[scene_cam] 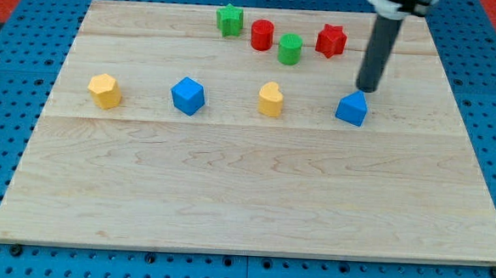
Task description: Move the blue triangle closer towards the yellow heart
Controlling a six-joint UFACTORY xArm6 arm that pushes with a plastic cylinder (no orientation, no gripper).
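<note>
The blue triangle (352, 109) lies on the wooden board at the view's right of centre. The yellow heart (270, 99) lies to its left, about a hand's width away at the same height. My tip (368, 90) stands just above and slightly right of the blue triangle, close to it but with a small gap.
A blue cube (187, 96) and a yellow hexagon (103, 90) lie further left in the same row. Near the view's top are a green star (229, 20), a red cylinder (262, 35), a green cylinder (289, 49) and a red star (330, 41).
</note>
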